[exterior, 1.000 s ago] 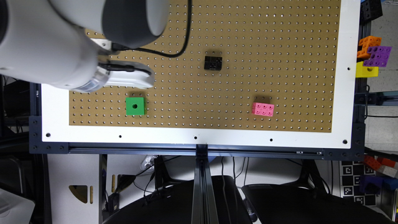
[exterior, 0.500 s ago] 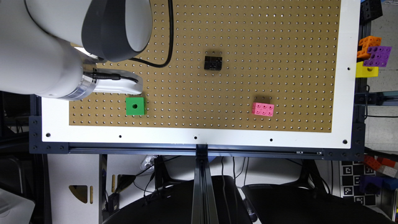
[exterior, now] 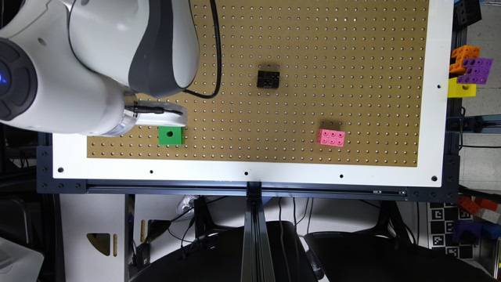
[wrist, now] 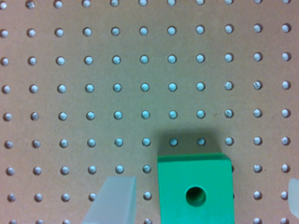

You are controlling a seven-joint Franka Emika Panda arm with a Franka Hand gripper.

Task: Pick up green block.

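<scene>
The green block (exterior: 171, 135), a small cube with a round dark hole in its top face, rests on the brown pegboard (exterior: 313, 47) near the front at the exterior view's left. My gripper (exterior: 164, 119) hangs right over the block's far edge there. In the wrist view the green block (wrist: 195, 191) lies between my translucent fingers (wrist: 114, 200), one on each side with gaps between them and the block. The gripper (wrist: 203, 201) is open and holds nothing.
A black block (exterior: 268, 79) sits mid-board and a pink studded block (exterior: 331, 137) lies toward the exterior view's right. The white board frame (exterior: 250, 174) runs along the front edge. Orange, purple and yellow blocks (exterior: 467, 72) are stacked off the board at the right.
The arm has swung round and the gripper has moved toward the board's front edge, from beside the green block to directly over its far edge. The blocks have not moved.
</scene>
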